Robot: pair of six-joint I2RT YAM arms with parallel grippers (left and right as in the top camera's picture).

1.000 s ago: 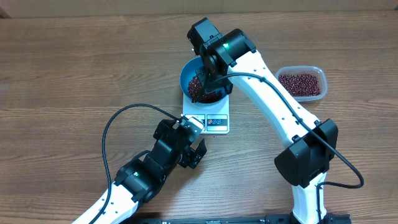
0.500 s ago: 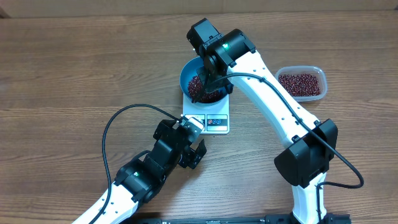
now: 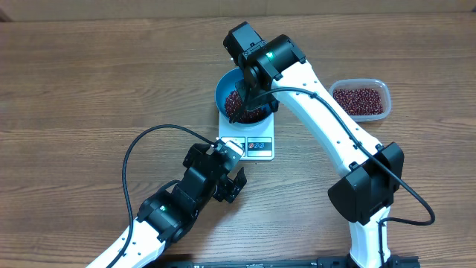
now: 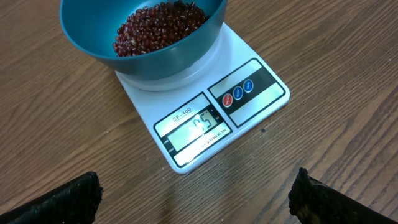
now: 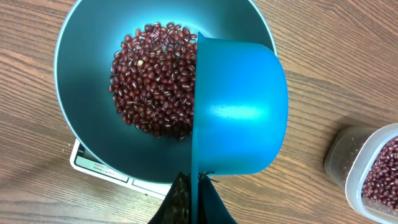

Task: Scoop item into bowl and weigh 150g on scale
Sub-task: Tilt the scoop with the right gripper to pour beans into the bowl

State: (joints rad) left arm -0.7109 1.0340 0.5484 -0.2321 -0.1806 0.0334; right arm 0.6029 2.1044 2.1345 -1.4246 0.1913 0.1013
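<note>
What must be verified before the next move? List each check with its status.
1. The bowl sits on the scale: ok.
2. The right gripper is shut on the scoop: ok.
3. The scoop has emptied onto the beans: cannot tell, only its back shows.
4. Target weight on the display: cannot tell, digits washed out.
5. The left gripper is open, apart from the scale: ok.
6. The tub holds more beans: ok.

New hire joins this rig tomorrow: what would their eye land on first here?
The teal bowl of red-brown beans sitting on the white scale at table centre, with the right pincer shut on a blue scoop tipped sideways above it. Next, the clear tub of more beans at the right, and the left pincer open, facing the scale's lit display.
</note>
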